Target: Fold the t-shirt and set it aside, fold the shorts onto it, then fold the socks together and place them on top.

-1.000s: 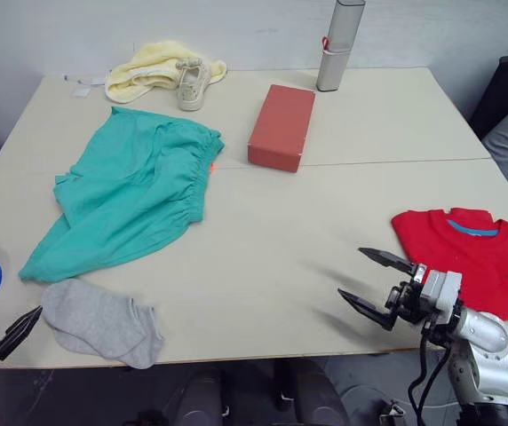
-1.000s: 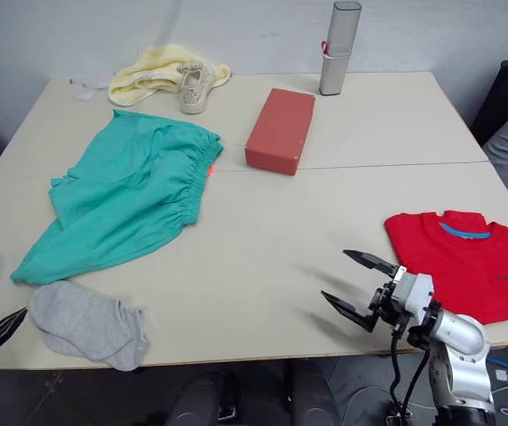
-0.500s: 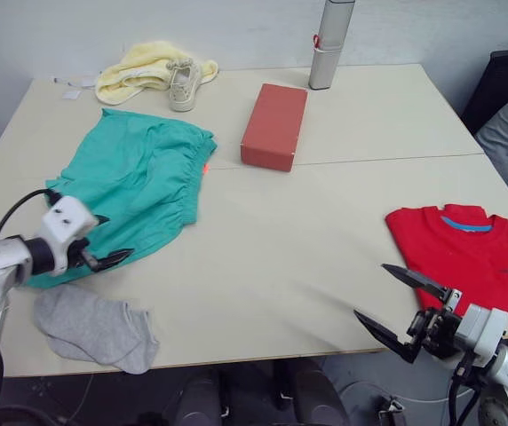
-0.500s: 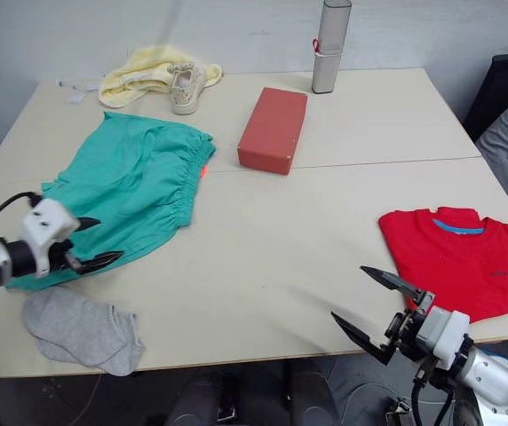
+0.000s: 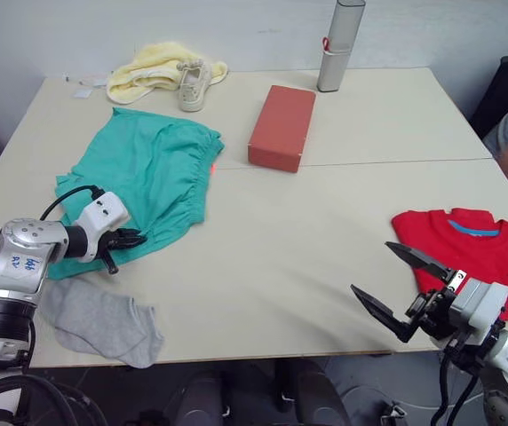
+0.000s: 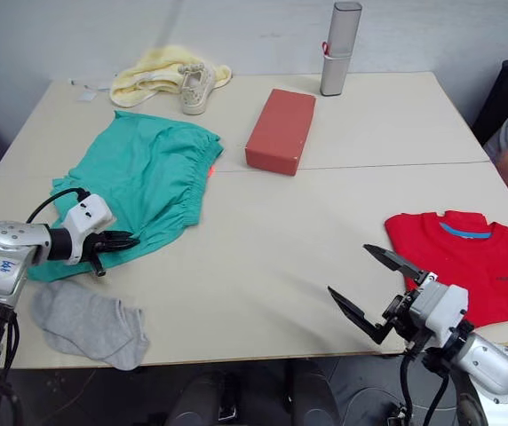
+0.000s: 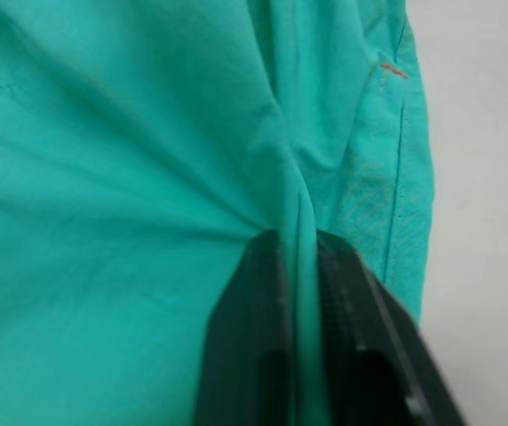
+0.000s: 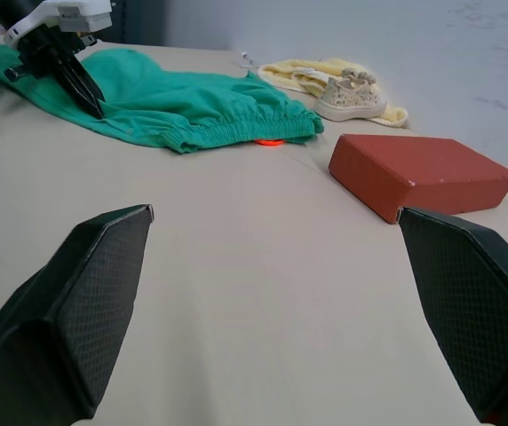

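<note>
One fold of the shorts (image 7: 147, 177) sits pinched in the left tool (image 5: 128, 240).

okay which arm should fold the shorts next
Left, probably. The left gripper is already shut on a pinch of the shorts, while the right gripper hangs open over bare table near the folded t-shirt, far from them.

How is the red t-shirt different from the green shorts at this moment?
The t-shirt is folded and lies by itself; the shorts lie spread out. The left hand pinches the shorts' edge, while the open right hand holds nothing. The t-shirt is red; the shorts are green. Both lie on the table.
</note>
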Controlling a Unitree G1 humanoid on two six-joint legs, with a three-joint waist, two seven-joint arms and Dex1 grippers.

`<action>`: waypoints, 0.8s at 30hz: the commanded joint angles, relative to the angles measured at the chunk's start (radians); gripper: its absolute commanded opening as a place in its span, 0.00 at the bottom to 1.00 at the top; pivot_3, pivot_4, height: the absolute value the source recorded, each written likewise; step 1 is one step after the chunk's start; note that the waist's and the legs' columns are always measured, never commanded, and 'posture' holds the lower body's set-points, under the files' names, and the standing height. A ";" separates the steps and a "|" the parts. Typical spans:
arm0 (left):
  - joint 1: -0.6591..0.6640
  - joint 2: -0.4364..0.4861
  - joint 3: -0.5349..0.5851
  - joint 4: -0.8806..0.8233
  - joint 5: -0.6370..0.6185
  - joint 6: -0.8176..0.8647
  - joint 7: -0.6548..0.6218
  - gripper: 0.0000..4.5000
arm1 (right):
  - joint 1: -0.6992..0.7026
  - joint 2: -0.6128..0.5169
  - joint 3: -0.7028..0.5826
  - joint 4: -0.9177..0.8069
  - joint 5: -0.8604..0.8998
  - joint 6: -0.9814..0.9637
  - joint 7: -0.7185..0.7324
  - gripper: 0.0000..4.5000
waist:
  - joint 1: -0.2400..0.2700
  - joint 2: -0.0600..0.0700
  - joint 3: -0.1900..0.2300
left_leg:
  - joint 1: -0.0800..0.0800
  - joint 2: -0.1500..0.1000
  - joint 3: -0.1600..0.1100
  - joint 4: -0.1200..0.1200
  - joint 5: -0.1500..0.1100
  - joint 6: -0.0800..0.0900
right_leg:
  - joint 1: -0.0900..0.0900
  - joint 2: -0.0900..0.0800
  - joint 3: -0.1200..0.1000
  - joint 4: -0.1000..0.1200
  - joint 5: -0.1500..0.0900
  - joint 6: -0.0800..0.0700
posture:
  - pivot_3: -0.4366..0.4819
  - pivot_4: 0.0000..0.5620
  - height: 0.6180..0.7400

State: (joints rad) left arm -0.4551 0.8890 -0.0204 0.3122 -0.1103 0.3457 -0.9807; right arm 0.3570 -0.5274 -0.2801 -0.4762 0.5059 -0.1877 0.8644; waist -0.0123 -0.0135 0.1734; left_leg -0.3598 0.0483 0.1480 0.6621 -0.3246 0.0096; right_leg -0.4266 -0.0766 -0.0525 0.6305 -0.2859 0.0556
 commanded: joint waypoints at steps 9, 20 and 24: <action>-0.100 -0.088 -0.014 -0.236 -0.230 0.098 -0.240 0.01 | -0.039 -0.026 -0.029 0.006 -0.016 0.010 -0.019 1.00 | 0.018 -0.003 0.001 | -0.003 0.000 0.000 0.004 0.000 0.000 | 0.000 0.000 -0.001 0.001 0.000 0.000 | 0.48 0.27 1.00; -0.284 -0.318 -0.187 -0.306 -0.264 0.156 -0.303 0.01 | -0.050 -0.050 -0.053 -0.011 -0.017 0.043 -0.037 1.00 | 0.010 -0.003 0.001 | -0.007 0.000 -0.001 0.008 0.002 0.000 | -0.002 0.012 0.002 -0.001 0.002 0.004 | 0.48 0.27 1.00; -0.309 -0.393 -0.261 -0.295 -0.248 0.143 -0.332 0.01 | -0.036 -0.057 -0.067 -0.020 -0.023 0.056 -0.042 1.00 | 0.011 -0.003 0.001 | -0.008 0.000 -0.001 0.010 0.002 0.000 | -0.002 0.013 0.004 -0.001 0.002 0.004 | 0.48 0.27 1.00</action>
State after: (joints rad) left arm -0.7435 0.5154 -0.2554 0.0336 -0.3510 0.5026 -1.2955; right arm 0.3122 -0.5709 -0.3205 -0.4625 0.4756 -0.1289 0.8288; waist -0.0011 -0.0163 0.1745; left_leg -0.3675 0.0488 0.1470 0.6727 -0.3228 0.0098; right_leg -0.4280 -0.0631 -0.0489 0.6297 -0.2838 0.0602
